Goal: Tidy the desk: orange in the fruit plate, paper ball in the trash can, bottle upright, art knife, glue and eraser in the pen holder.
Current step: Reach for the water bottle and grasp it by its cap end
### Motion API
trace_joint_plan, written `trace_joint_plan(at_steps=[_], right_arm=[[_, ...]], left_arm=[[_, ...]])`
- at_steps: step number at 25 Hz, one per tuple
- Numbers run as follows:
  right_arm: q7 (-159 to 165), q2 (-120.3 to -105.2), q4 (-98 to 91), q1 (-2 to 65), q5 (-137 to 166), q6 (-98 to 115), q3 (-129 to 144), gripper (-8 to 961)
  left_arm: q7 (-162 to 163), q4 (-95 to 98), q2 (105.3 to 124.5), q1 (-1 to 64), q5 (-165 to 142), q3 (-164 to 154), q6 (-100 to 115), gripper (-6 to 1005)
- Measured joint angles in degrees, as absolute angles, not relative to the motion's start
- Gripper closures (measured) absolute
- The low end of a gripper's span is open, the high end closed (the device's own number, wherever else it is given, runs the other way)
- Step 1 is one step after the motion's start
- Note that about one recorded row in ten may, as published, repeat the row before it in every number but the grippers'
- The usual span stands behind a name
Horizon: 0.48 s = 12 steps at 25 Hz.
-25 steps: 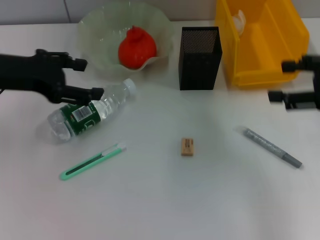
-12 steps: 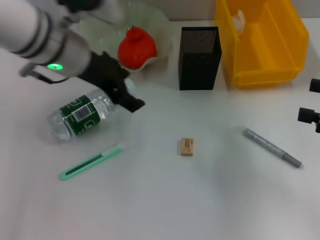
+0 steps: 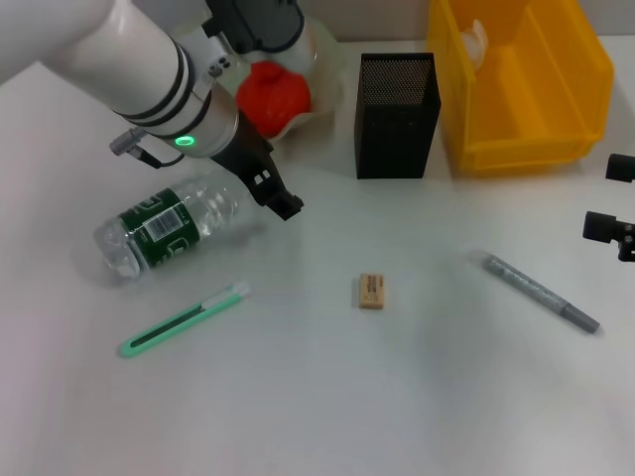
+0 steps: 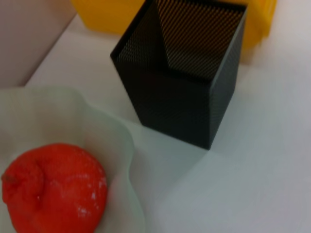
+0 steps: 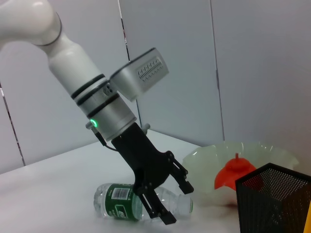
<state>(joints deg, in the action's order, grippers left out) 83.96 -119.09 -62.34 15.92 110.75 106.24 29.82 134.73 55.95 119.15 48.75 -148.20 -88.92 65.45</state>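
Observation:
A clear bottle (image 3: 169, 230) with a green label lies on its side. My left gripper (image 3: 272, 194) points down at its cap end, and in the right wrist view this gripper (image 5: 176, 203) is open with its fingers straddling the neck of the bottle (image 5: 127, 206). The orange (image 3: 273, 94) sits in the pale fruit plate (image 3: 322, 59). A paper ball (image 3: 477, 40) lies in the yellow bin (image 3: 526, 139). The green art knife (image 3: 184, 320), eraser (image 3: 372, 291) and grey glue stick (image 3: 541, 293) lie on the table. My right gripper (image 3: 613, 198) hangs open at the right edge.
The black mesh pen holder (image 3: 397, 117) stands between plate and bin, and shows close beside the plate (image 4: 121, 145) and orange (image 4: 53, 187) in the left wrist view. The white left arm (image 3: 129, 59) covers the back left of the table.
My left arm has swung in from the left and turned downward, bringing its gripper onto the bottle's cap end. The right gripper has drawn back toward the right edge.

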Motion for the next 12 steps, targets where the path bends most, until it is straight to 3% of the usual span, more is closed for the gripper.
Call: trace_joint_plan(at_steps=[12], right_arm=[[84.0,-118.99,-61.0,17.2,110.8,105.6,29.6,118]], left_arm=[[139.8,51.2,119.18,49.7,-153.1,-88.9,61.2,215]])
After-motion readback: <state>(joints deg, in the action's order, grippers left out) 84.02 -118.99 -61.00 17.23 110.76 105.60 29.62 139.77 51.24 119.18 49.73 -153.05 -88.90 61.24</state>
